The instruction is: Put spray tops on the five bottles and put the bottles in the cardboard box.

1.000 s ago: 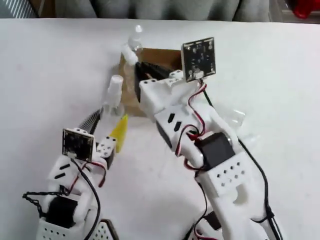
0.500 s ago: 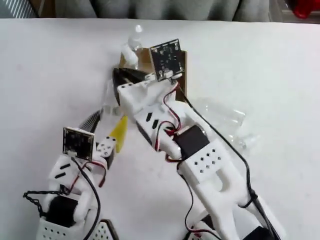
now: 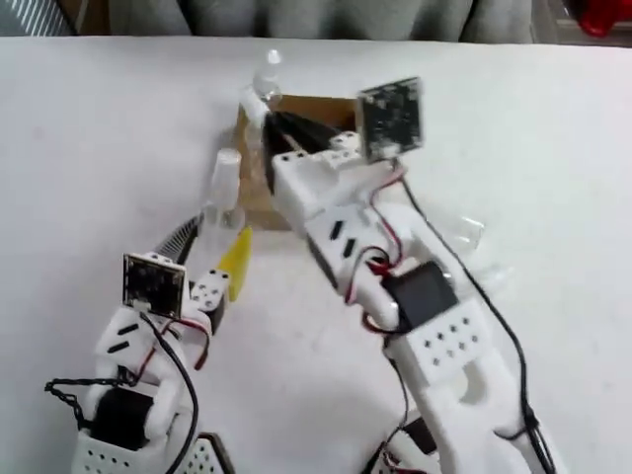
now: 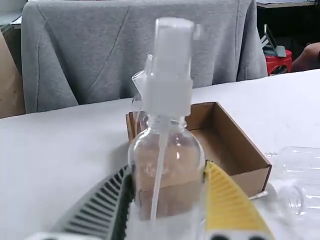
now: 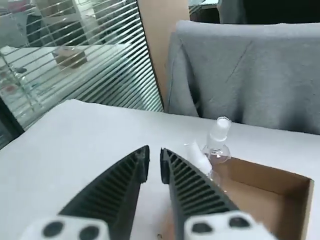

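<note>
At the lower left of the high view the left gripper (image 3: 223, 225) is closed about the belly of a clear bottle (image 4: 165, 165), which is held upright between the grey and the yellow finger. Its place has not altered over the last second. A white spray top (image 4: 172, 60) is already carried on the bottle's neck.

To the right of centre, loose bottles (image 3: 462, 232) are seen lying on their sides on the table (image 3: 118, 118); whether tops are fitted to them cannot be told.

Higher in the frame the right gripper (image 5: 154, 162) is all but closed, a thin slit being left between its ribbed fingers, and nothing is held in it. Half a second ago it had been swung leftward, to the held bottle's top. It has now been brought back over the left part of the cardboard box (image 4: 252, 172), much where it stood a second ago.

It is judged from this that the top has been attended to and released, so that the held bottle may be carried to the box. In the left part of the box is a clear bottle with a white top.

Just inside the box's far left corner, at upper centre, a standing bottle (image 5: 218, 147) with a white top is seen.
</note>
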Robot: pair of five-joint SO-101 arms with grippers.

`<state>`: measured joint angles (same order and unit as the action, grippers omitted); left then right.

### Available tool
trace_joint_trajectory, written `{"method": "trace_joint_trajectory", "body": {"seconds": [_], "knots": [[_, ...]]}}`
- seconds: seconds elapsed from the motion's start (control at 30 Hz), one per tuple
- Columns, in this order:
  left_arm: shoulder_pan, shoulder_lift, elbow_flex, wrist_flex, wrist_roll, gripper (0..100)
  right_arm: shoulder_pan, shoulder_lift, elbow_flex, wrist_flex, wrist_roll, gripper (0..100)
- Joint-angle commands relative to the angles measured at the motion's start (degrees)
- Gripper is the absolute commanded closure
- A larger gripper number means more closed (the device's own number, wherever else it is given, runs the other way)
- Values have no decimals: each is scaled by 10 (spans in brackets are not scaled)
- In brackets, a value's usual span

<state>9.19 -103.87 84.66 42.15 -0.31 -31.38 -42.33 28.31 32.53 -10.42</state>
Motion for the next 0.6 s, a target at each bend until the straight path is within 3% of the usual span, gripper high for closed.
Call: {"method": "trace_joint_trajectory", "body": {"seconds": [0.0, 0.23, 0.4, 0.57], "knots": [[-2, -9, -11, -20, 6, 947, 12, -43, -1, 58, 10, 984], [-55, -7, -43, -25, 47, 958, 7, -109, 83, 116, 11, 984], [-56, -6, -67, -25, 49, 977, -7, -181, 189, 63, 11, 984], [-56, -6, -77, -25, 50, 977, -87, -241, 305, -4, 14, 984]]}}
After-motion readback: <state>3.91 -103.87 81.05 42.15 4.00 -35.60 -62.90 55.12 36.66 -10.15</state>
